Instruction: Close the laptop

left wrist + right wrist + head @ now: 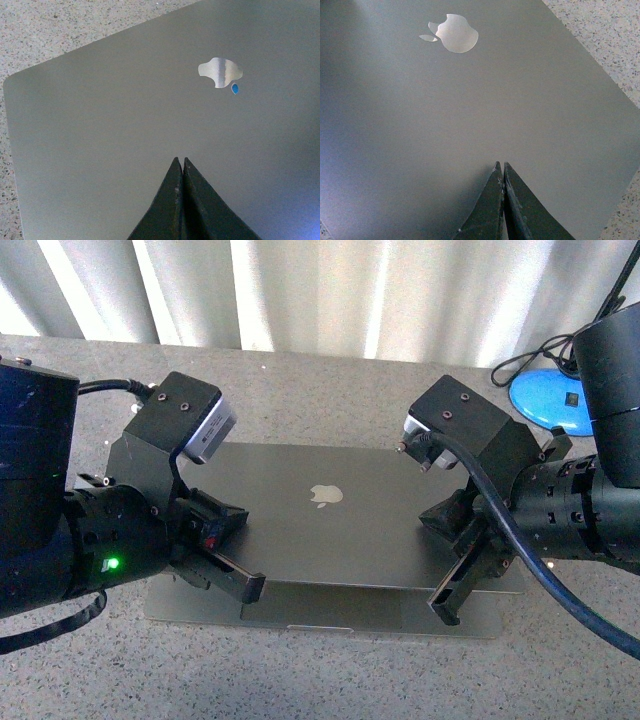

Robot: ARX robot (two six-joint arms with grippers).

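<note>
From the front, you have the laptop (330, 540) lying in the middle of the table (320, 680), hinge on the far side and lid almost down. The logo (326, 494) faces up. A strip of the base (330, 618) shows along the near edge under the lid, so I judge the closing mostly done, with the last bit of pressing left. Your left arm (120, 530) reaches in from the left and its jaws sit over the lid's near-left corner. Your right arm (560, 510) mirrors it over the near-right corner. Both slope down toward the lid and seem to rest on it. A blue lamp base (548, 400) stands far right, well apart from the laptop.

In the left wrist view, the jaws are nearly closed, with a slight gap, and hold nothing. Their tips point at the bare grey lid (100, 150), with the logo (220, 72) farther off.

In the right wrist view it is nearly the same: the jaws are closed tight and empty, tips against or just above the lid (395, 125). You cannot tell from here whether they touch it.
</note>
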